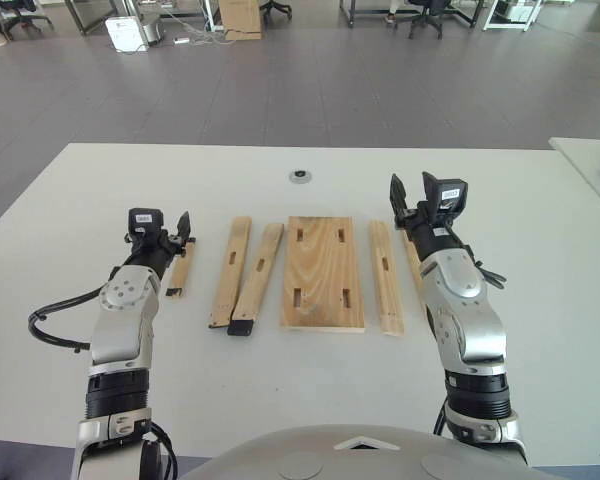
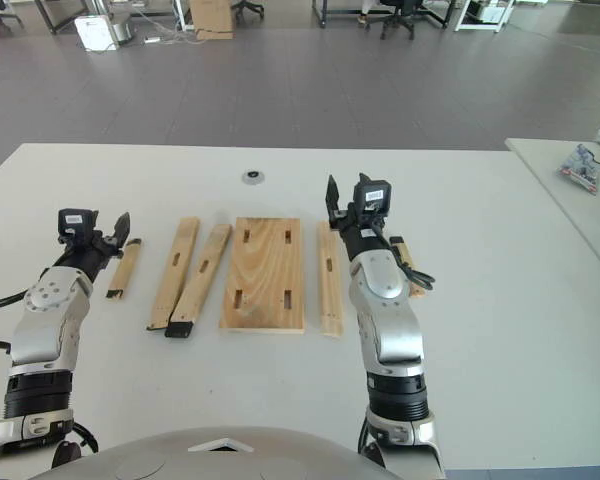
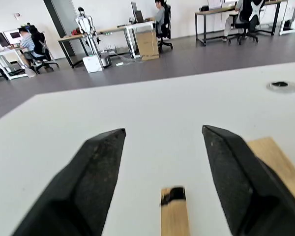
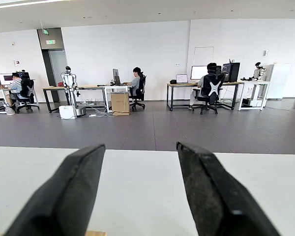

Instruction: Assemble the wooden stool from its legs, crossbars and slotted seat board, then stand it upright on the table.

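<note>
Trouble ahead, I'd judge: my left gripper, jaws wide and empty, hangs over the short pale wooden crossbar; an off-centre pinch could skid it. Flat mid-table lies the slotted rectangular wooden seat board; my right gripper gapes empty too.

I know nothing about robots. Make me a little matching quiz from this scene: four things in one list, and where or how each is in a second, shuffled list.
Things:
1. slotted seat board
2. short wooden bar
3. round metal disc
4. right gripper

Places or states:
A. open, holding nothing
B. on the table, beyond all the wood
C. flat, between the long wooden pieces
D. right by the left gripper

Pairs: 1-C, 2-D, 3-B, 4-A.
</note>
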Controlling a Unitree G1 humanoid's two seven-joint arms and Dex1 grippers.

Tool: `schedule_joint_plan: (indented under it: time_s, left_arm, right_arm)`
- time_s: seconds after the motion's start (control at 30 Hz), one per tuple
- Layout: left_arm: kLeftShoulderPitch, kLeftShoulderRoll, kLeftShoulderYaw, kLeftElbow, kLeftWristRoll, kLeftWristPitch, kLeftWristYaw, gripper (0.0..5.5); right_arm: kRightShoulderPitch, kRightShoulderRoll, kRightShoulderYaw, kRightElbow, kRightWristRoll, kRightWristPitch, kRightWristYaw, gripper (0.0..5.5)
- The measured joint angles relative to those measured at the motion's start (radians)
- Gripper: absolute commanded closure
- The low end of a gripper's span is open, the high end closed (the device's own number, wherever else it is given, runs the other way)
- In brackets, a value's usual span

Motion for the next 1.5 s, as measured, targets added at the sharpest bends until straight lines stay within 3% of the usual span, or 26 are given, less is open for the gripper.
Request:
schedule_joint_plan:
  time_s: [0.43, 0.57, 0.73, 1.07, 1.13, 1.3, 1.5]
  left_arm:
    - [0.078, 0.084, -0.026, 0.036, -0.006, 0.229, -0.133, 2.63]
    - [0.078, 0.114, -0.034, 0.048, -0.038, 0.253, -0.205, 3.34]
    - [0.062, 0.152, -0.013, 0.127, -0.056, 0.235, -0.255, 4.19]
    - [0.028, 0.165, -0.016, 0.281, -0.055, 0.088, -0.263, 4.21]
    - [0.005, 0.12, -0.013, 0.27, -0.057, 0.005, -0.245, 4.21]
    - [-0.278, 0.053, -0.035, 0.037, -0.117, -0.176, -0.249, 4.21]
    - [-0.303, 0.001, -0.192, -0.09, -0.114, -0.178, -0.296, 4.21]
  right_arm:
    - [0.029, 0.034, 0.004, -0.03, -0.014, -0.001, -0.034, 2.78]
    - [0.029, 0.04, -0.008, -0.03, -0.015, -0.002, -0.048, 2.78]
    - [0.029, 0.049, -0.012, -0.03, -0.015, -0.006, -0.064, 2.78]
    - [0.029, 0.056, -0.025, -0.03, -0.014, -0.009, -0.074, 2.78]
    - [0.023, 0.055, -0.048, -0.031, 0.005, -0.009, -0.068, 2.78]
    - [-0.155, 0.075, -0.188, -0.075, 0.28, 0.113, -0.044, 2.78]
    - [-0.368, 0.178, -0.281, -0.15, 0.799, 0.379, -0.204, 2.78]
